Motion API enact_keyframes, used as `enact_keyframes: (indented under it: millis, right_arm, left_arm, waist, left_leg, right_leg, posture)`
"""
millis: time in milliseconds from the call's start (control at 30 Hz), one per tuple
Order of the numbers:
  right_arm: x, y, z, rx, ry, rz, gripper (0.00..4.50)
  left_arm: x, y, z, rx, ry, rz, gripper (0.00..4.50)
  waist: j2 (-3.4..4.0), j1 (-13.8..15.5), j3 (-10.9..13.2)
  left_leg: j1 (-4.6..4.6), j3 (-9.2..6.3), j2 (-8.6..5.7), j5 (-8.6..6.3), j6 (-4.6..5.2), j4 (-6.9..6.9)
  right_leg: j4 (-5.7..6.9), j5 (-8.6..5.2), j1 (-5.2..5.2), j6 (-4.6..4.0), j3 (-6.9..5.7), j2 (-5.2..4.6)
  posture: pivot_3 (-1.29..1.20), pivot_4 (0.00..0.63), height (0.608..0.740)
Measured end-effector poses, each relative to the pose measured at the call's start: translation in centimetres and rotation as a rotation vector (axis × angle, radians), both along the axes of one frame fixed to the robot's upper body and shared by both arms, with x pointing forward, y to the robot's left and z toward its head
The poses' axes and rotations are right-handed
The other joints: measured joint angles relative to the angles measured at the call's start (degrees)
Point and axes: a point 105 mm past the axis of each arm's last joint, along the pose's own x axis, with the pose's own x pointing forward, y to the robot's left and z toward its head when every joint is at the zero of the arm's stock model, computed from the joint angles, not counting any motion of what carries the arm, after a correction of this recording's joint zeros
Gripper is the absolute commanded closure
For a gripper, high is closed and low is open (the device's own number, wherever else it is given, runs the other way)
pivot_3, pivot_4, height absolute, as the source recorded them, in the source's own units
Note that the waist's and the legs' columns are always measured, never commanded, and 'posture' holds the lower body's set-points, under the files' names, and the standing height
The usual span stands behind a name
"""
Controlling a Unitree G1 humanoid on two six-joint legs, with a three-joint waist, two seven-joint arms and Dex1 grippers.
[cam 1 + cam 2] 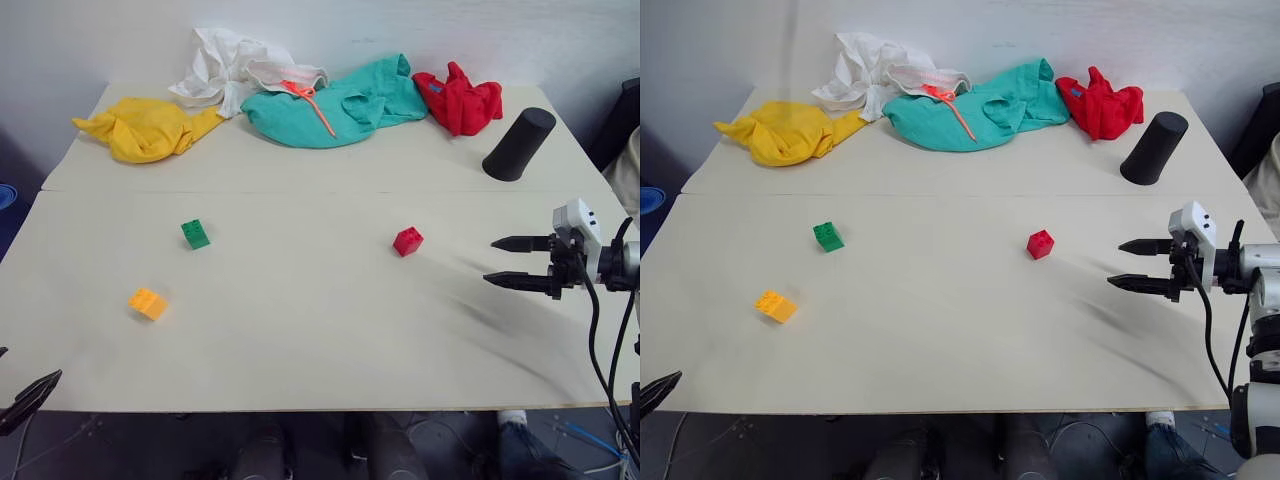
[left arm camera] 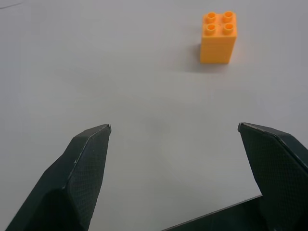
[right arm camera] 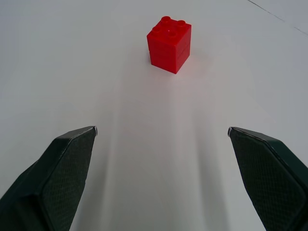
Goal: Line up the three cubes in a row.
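Observation:
Three studded cubes stand apart on the pale table [image 1: 300, 330]: a green cube [image 1: 196, 234] left of centre, a red cube [image 1: 407, 241] right of centre, an orange-yellow cube [image 1: 148, 303] nearer the front left. My right gripper [image 1: 505, 262] hovers open to the right of the red cube [image 3: 169, 43], pointing at it with a gap between. At the front left corner, my left gripper [image 2: 174, 127] is open and empty, and the orange-yellow cube [image 2: 218, 37] lies a little ahead of its fingertips.
Along the back edge lie a yellow cloth [image 1: 145, 127], a white cloth [image 1: 232, 66], a teal cloth [image 1: 335, 105] and a red cloth [image 1: 460, 100]. A black cylinder [image 1: 518, 144] stands at the back right, behind my right gripper.

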Motion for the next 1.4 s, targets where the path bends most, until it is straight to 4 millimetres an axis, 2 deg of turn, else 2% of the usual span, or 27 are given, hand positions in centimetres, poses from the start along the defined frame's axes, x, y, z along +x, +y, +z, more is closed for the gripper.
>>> enact_keyframes:
  millis: [533,667,800,933,1067,1267,1400]
  right_arm:
    - [-1.1,0.8,-0.6,0.006,0.018,0.013,0.00]
    - [-1.2,0.8,-0.7,-0.011,0.001,-0.007,0.00]
    - [-1.5,1.3,0.0,0.007,-0.060,-0.057,0.00]
    - [-1.7,3.1,0.6,0.033,-0.123,-0.123,0.00]
    - [-1.5,6.1,1.0,0.130,-0.162,-0.237,0.00]
    - [-0.4,9.9,1.3,0.261,-0.202,-0.385,0.00]
    - [0.9,12.3,0.3,0.271,-0.193,-0.442,0.00]
  left_arm:
    - [0.3,0.2,-0.1,0.017,0.009,0.012,0.04]
    - [1.2,-0.1,0.2,0.027,-0.006,-0.013,0.04]
    - [3.2,-1.0,0.9,0.007,-0.023,-0.071,0.04]
    - [5.5,-3.6,2.5,-0.040,-0.046,-0.204,0.04]
    - [7.9,-8.3,5.3,-0.100,-0.086,-0.426,0.04]
    - [9.0,-15.2,7.6,-0.127,-0.058,-0.773,0.04]
    - [9.3,-18.4,8.7,-0.114,-0.054,-0.951,0.04]
  waist:
    - [0.00,0.12,0.00]
    - [0.00,0.17,0.00]
    - [-0.01,0.24,-0.01]
    - [-0.05,0.27,-0.03]
    - [-0.06,0.25,-0.04]
    - [-0.06,0.18,-0.04]
    - [-0.06,0.16,-0.04]
  left_leg:
    - [0.00,0.00,0.00,-0.01,0.01,0.00]
    - [0.00,0.00,-0.01,-0.01,0.01,0.00]
    - [0.01,0.00,-0.01,0.01,-0.01,0.02]
    - [0.01,-0.01,0.00,0.02,-0.04,0.03]
    - [0.02,-0.02,0.00,0.05,-0.09,0.01]
    - [0.00,0.01,-0.01,0.15,-0.20,0.03]
    - [-0.04,0.04,-0.03,0.18,-0.20,0.04]
  right_leg:
    - [0.01,0.00,0.00,0.00,0.00,0.00]
    - [0.03,0.00,0.00,0.00,0.00,0.00]
    - [0.08,0.00,0.00,0.00,0.01,0.00]
    - [0.13,0.00,0.01,0.00,0.03,0.00]
    - [0.18,0.00,0.00,0.00,0.04,0.01]
    - [0.45,0.00,-0.02,0.00,0.09,0.15]
    - [0.47,0.00,-0.04,0.00,0.11,0.24]
  posture:
    - [0.00,0.150,0.740]
    - [0.00,0.150,0.740]
    - [0.00,0.150,0.740]
    - [0.00,0.150,0.740]
    - [0.00,0.150,0.740]
    - [0.00,0.150,0.740]
    - [0.00,0.150,0.740]
